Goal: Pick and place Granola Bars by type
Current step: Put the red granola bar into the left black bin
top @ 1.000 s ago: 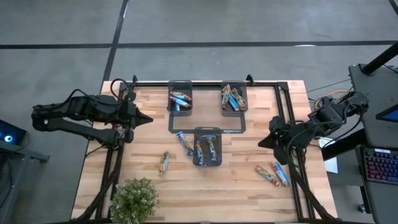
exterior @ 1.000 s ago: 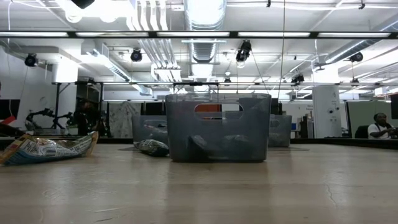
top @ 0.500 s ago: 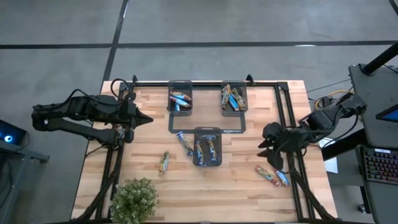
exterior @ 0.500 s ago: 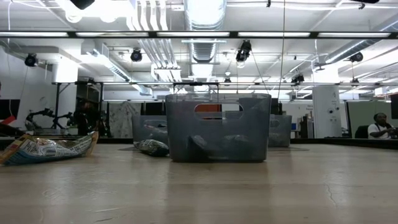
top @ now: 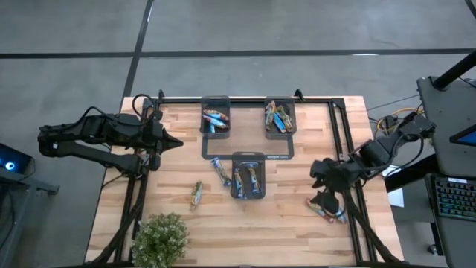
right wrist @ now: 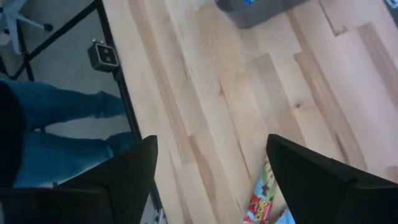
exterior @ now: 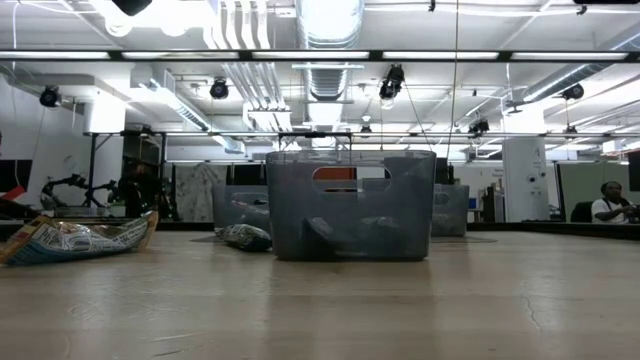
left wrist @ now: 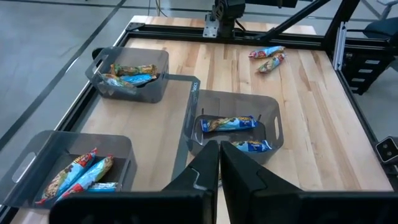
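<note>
I see three grey trays (top: 246, 177) holding sorted Granola Bars (top: 279, 117), while my spread-open right gripper (top: 325, 201) hovers over two loose bars (top: 327, 213).

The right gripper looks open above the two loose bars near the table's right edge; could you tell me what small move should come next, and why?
Probably a short descent. The right gripper hangs open over the two bars, and in its wrist view a bar lies between the spread fingers, so lowering until they straddle one bar, then closing, seems right. The left gripper waits shut at the table's left.
</note>
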Robot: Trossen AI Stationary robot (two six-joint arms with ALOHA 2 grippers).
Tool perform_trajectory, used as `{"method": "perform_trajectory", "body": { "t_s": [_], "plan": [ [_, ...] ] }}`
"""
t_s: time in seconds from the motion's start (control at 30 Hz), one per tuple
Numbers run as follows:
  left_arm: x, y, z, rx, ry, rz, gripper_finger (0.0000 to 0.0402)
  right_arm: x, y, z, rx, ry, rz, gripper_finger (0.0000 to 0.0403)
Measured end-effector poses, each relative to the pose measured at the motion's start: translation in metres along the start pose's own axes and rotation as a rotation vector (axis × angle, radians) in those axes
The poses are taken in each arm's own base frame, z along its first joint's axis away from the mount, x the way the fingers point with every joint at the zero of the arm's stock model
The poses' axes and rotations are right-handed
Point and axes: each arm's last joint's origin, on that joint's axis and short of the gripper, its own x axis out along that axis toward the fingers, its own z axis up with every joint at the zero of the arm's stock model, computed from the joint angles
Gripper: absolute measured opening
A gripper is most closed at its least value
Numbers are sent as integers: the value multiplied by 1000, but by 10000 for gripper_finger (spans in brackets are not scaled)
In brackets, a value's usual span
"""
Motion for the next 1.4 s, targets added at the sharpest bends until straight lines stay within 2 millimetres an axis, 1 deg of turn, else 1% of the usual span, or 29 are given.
{"method": "perform_trajectory", "body": {
  "t_s": [0.2, 0.47, 0.6, 0.8, 0.97, 1.2, 1.4],
  "plan": [
    [0, 0, 0, 0, 0, 0, 0, 6, 3, -13, 12, 36, -7, 286],
    [0, 0, 0, 0, 0, 0, 0, 25, 1, -40, -12, 114, -48, 270],
    [0, 0, 0, 0, 0, 0, 0, 37, -5, -52, 11, 149, -95, 265],
    [0, 0, 0, 0, 0, 0, 0, 55, -18, -67, 126, 188, -175, 264],
    [0, 0, 0, 0, 0, 0, 0, 68, -26, -73, 194, 190, -206, 267],
    [0, 0, 0, 0, 0, 0, 0, 92, -38, -81, 226, 184, -185, 258],
    [0, 0, 0, 0, 0, 0, 0, 107, -50, -88, 250, 185, -204, 252]
  ]
}}
